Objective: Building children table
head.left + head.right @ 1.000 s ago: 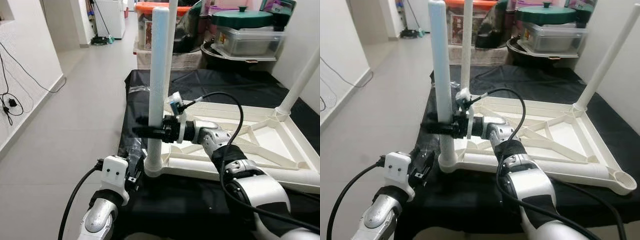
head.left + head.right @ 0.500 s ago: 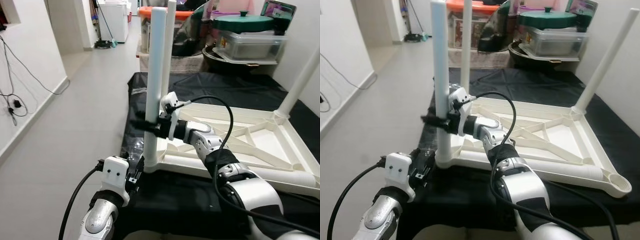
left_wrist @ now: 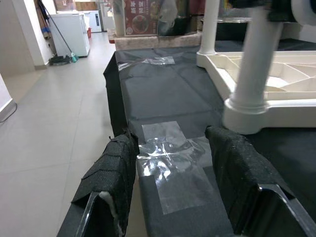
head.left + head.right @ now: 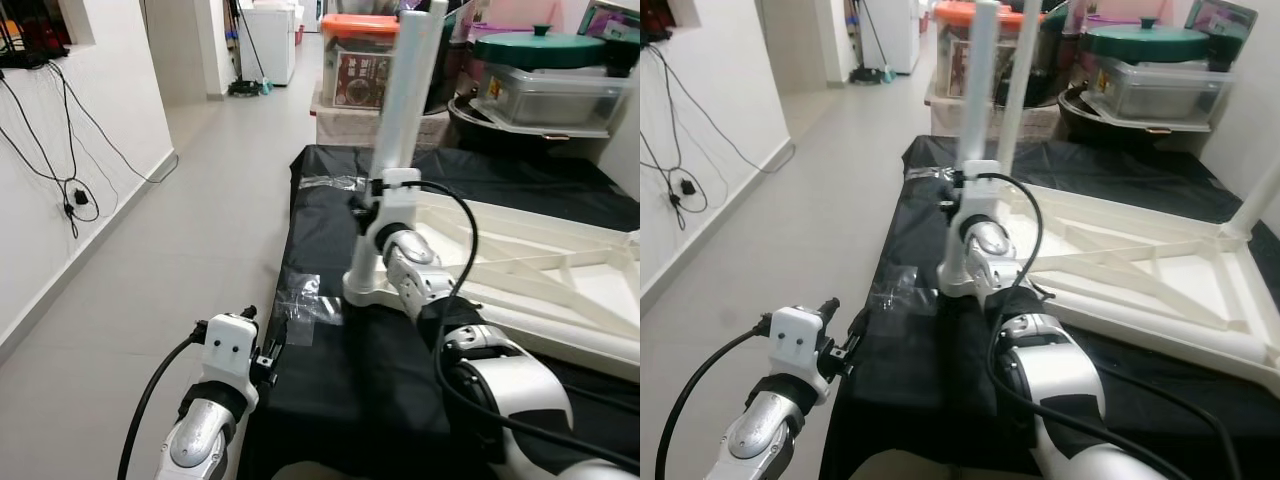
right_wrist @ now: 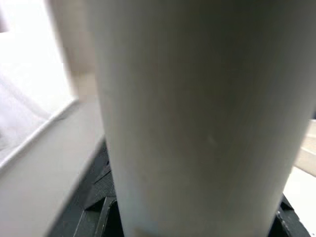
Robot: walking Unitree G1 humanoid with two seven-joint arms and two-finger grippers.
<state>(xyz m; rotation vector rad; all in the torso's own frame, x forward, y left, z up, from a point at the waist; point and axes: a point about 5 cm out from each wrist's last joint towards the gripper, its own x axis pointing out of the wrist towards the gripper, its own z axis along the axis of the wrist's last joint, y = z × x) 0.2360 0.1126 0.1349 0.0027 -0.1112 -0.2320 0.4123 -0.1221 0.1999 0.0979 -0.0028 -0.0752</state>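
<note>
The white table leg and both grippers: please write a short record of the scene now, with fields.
surface: black cloth, patched with clear tape
table top: white table top upside down on the cloth
leg: white table leg upright in the near corner socket
right gripper: right gripper at the leg, leg close before its wrist camera
left gripper: left gripper open, near the cloth edge, holds nothing
</note>
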